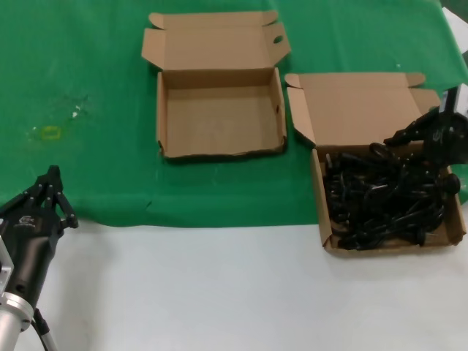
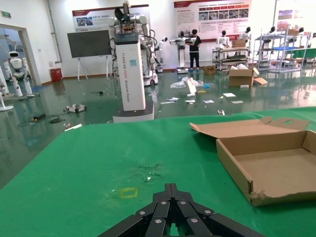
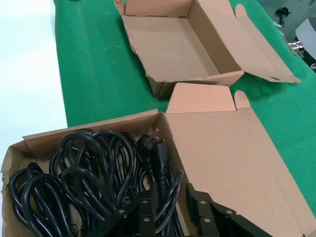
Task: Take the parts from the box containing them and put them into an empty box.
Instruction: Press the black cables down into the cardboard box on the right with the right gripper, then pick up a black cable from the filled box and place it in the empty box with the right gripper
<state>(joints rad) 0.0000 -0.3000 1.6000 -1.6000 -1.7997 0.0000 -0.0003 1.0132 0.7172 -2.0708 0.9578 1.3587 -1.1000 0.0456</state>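
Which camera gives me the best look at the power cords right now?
Right wrist view: the power cords fill the near box, loops and a plug clearly visible. In the head view the right claw partly covers them. The left wrist view shows none.

white table (image 1: 219,292) | green cloth (image 1: 88,73) on far part | 2 open cardboard boxes (image 1: 219,110) (image 1: 387,183) on cloth

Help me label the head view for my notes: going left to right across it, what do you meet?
Left gripper at the near left edge → empty box on the green cloth → box of power cords → right gripper over the cords.
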